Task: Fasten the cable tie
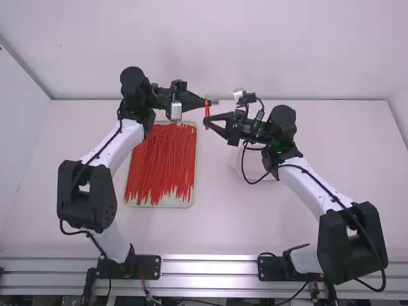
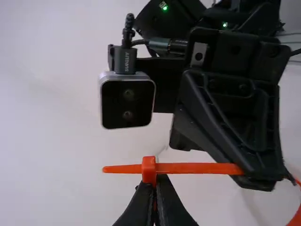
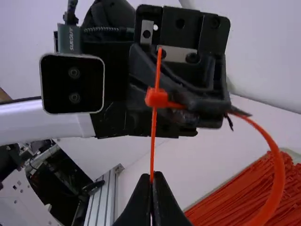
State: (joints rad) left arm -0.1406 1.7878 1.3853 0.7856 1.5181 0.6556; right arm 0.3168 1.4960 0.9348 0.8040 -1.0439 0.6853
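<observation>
A broad white desk (image 1: 319,134) is carrying everything here. The left arm (image 1: 115,146), white-linked with black joints, is reaching up its side of the desk and bending in toward the middle. The right arm (image 1: 306,185) is doing the same from the other side, so the two are meeting nose to nose near the tray's far corner.

That flat, pale rectangular tray (image 1: 159,204) is lying on the desk beside the left arm. It is holding a thick layer of loose red plastic cable ties (image 1: 162,162), all lying roughly lengthwise and filling it nearly from edge to edge.

Between the arms, a single red plastic cable tie (image 1: 206,112) is hanging in the air, clear of the desk and the tray. The left jaws are clenching on its square head (image 2: 148,165), fingers pressed together. The right jaws are likewise clamped, pinching the thin strap (image 3: 152,141) a little way along from the head. The strap is running through the head, a short tip (image 3: 159,61) is sticking out past it, and the rest is curving off to one side in a loop (image 3: 275,155).
</observation>
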